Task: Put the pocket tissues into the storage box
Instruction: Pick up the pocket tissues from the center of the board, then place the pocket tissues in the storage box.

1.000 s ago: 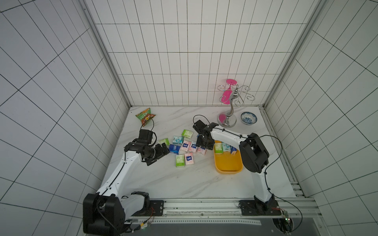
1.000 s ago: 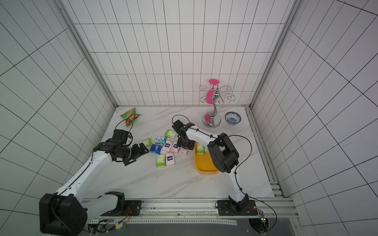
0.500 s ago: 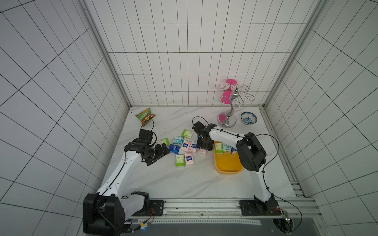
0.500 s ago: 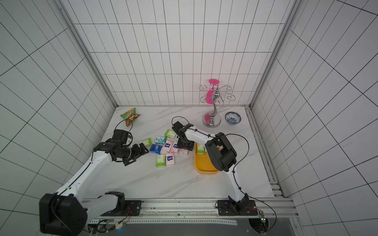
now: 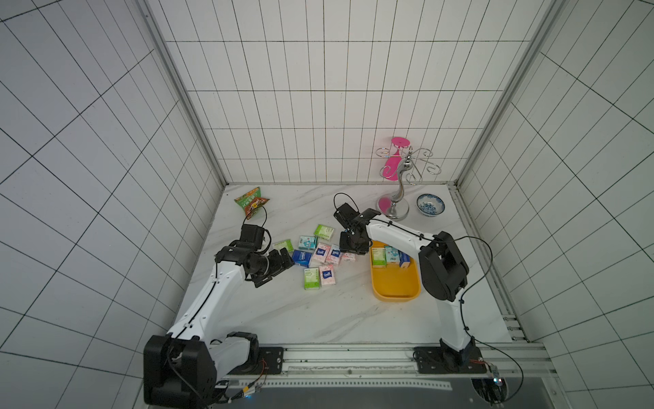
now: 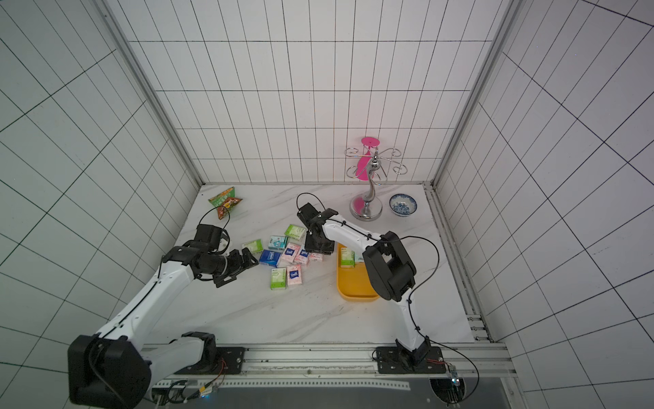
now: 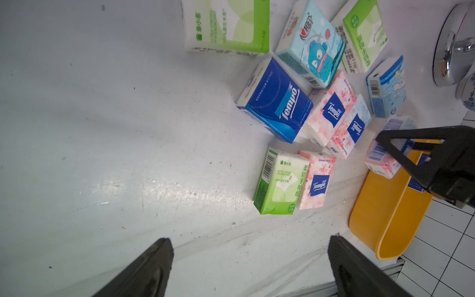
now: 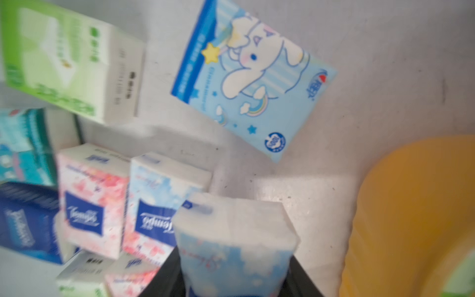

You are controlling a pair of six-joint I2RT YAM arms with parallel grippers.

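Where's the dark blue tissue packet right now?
In both top views the dark blue packet lies left of the storage box, just ahead of the left gripper and beside a pink packet.

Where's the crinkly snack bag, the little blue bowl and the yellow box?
snack bag [image 5: 252,206]: in a top view, middle of the bag.
blue-and-white bowl [image 5: 429,211]: in a top view, its front wall.
yellow storage box [image 5: 394,283]: in a top view, bare floor inside.
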